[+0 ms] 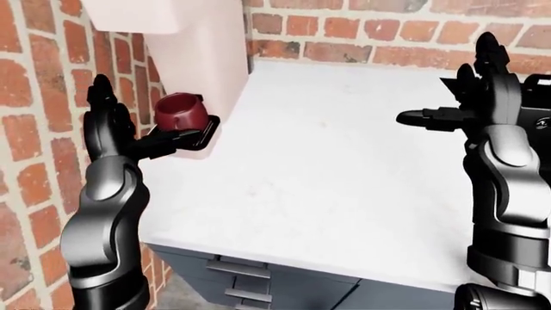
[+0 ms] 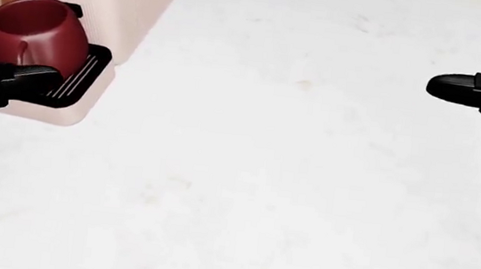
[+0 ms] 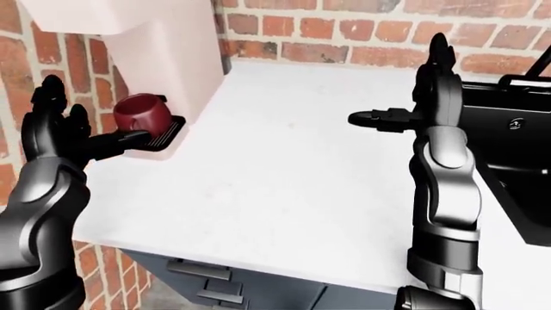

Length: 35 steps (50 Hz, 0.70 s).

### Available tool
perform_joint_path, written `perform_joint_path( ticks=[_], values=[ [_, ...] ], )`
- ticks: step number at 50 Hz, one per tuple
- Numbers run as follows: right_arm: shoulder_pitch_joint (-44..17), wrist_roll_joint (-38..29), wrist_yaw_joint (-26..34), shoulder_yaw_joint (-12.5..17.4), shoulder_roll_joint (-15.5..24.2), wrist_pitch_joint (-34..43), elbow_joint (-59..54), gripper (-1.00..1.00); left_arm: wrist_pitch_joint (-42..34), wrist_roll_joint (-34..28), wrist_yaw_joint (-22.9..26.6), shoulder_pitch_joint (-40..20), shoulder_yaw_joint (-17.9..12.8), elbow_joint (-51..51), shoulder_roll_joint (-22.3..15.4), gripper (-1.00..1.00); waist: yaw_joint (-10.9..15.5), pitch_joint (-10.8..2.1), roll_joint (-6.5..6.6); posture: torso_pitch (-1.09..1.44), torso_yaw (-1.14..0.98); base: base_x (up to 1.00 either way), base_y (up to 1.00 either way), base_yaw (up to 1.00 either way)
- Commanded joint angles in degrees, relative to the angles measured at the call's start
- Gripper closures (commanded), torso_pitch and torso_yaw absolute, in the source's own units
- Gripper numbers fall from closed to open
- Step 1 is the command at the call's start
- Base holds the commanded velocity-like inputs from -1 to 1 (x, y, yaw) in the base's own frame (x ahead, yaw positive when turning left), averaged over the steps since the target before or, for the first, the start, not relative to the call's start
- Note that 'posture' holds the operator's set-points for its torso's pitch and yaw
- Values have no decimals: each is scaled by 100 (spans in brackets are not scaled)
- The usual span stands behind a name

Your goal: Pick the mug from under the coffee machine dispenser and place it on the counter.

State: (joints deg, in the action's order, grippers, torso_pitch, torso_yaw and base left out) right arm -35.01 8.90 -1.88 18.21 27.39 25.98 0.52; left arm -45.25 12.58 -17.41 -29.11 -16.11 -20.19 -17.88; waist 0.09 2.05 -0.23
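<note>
White table (image 1: 344, 168), wide and bare across the middle, brick wall (image 1: 362, 29) along the top of the left-eye view. Pale coffee machine (image 1: 202, 58) at the upper left, standing on the table edge beside the wall. Black drip tray (image 2: 81, 74) at its foot, under the dispenser. Dark red mug (image 2: 36, 32) upright on that tray, not yet lifted.

Left robot hand (image 1: 129, 132) just beside the mug, on its left and lower side, fingers spread apart, one long finger pointing along the tray edge; touching or not, cannot tell. Right robot hand (image 3: 413, 106) well apart over the table at the right, fingers also spread, holding nothing.

Step in hand, by judgement: reaching to grasp the mug. Better to bring the left fingers around the mug body, not only below it, and close firmly before any lift. Then a small rise first, to clear the tray rim, and a pull away from the machine wall, keeping the mug upright, toward the bare table nearby.
</note>
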Motion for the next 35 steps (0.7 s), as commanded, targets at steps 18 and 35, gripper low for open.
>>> perform_joint_path(
  ticks=[18,35],
  values=[
    [-223,16,-27,77,134,-138,194,-100,259,-278,-16,-525,184,248,89,-100,22,-156,-52,0,0,0,0,0],
    [-218,29,-27,72,141,-158,171,-100,731,-341,-62,-946,415,1162,196,-100,26,-173,-72,0,0,0,0,0]
  ],
)
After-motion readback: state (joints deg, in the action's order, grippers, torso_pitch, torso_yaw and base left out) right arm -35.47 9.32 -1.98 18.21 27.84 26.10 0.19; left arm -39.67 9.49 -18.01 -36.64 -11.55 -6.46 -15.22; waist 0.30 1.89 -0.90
